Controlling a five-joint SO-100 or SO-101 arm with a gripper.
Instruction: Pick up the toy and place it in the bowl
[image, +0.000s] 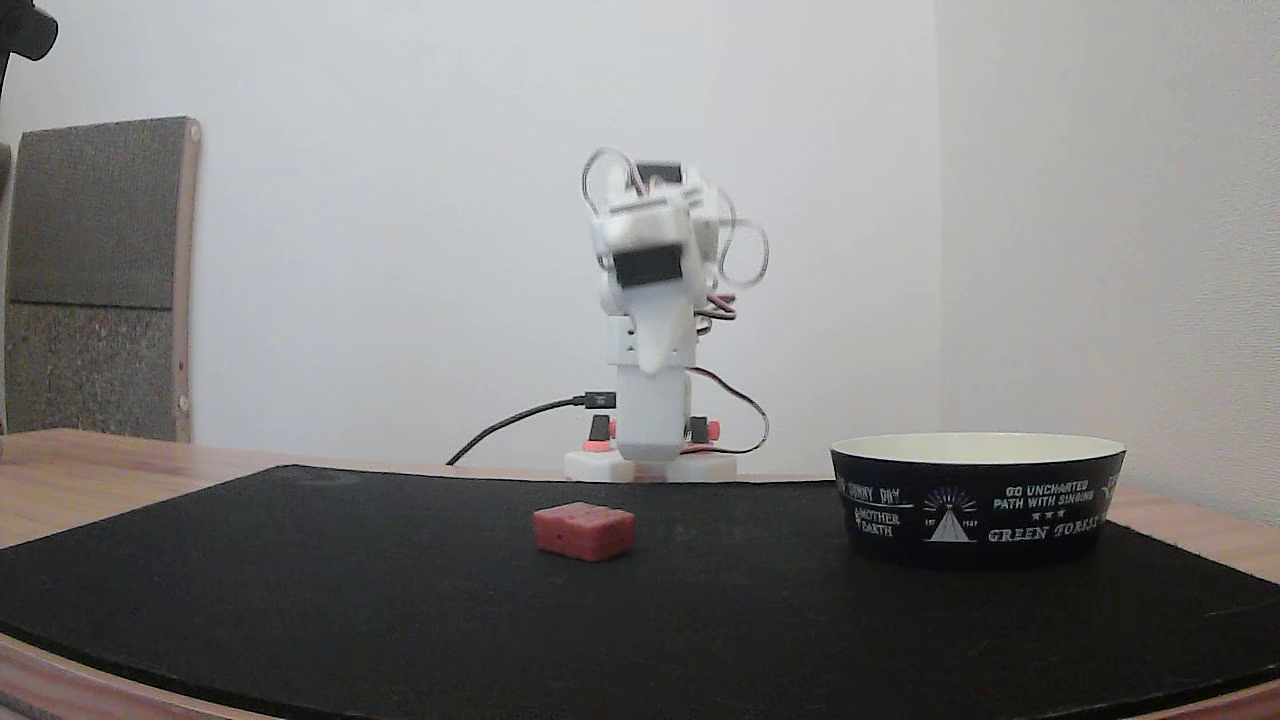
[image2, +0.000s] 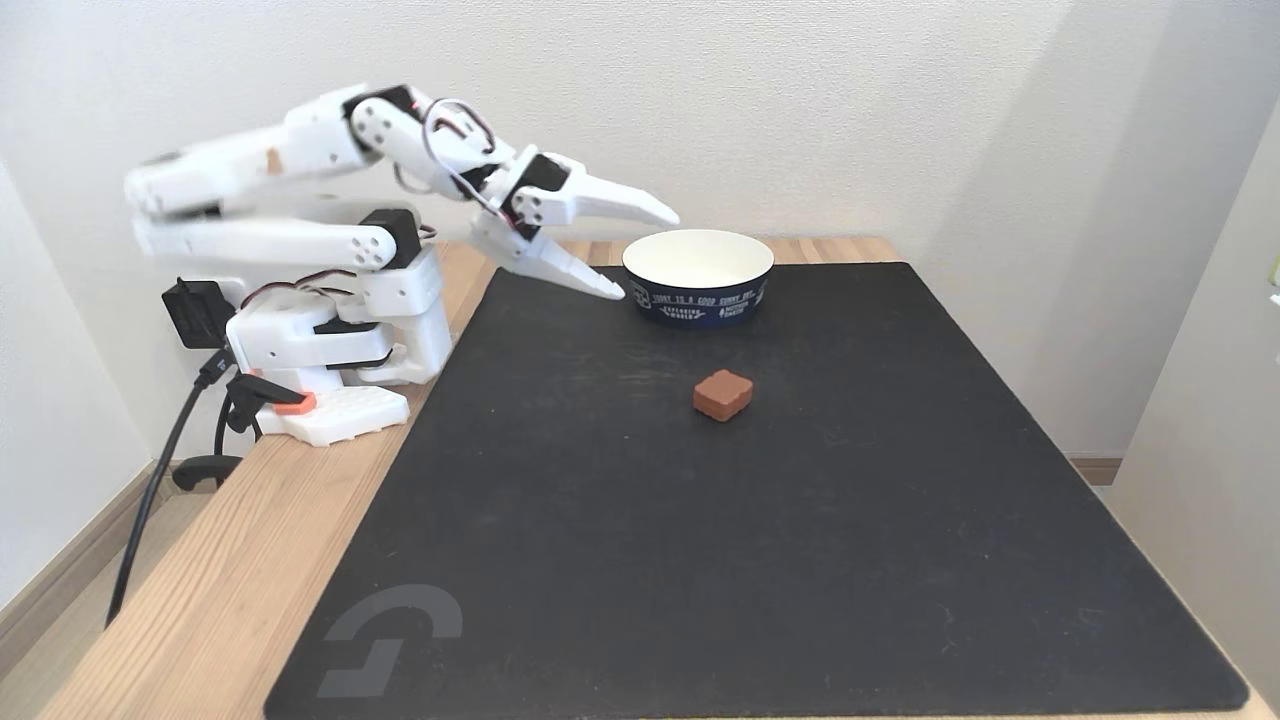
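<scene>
The toy (image: 585, 530) (image2: 723, 393) is a small dull-red block with rounded edges, lying flat near the middle of the black mat. The bowl (image: 977, 497) (image2: 698, 275) stands upright at the mat's edge, black outside with white print, cream inside, with nothing visible in it. My white gripper (image2: 648, 254) hangs in the air over the middle of the mat's edge near the arm base, off to the side of the bowl and well short of the toy. Its two fingers are spread wide apart with nothing between them. In the low fixed view the gripper (image: 655, 362) points toward the camera, above and behind the toy.
The black mat (image2: 760, 520) covers most of the wooden table (image2: 220, 560). The arm's base (image2: 330, 400) is clamped at the table's edge, with black cables (image2: 160, 470) trailing off it. White walls stand close behind, and a grey panel (image: 95, 280) leans at the left.
</scene>
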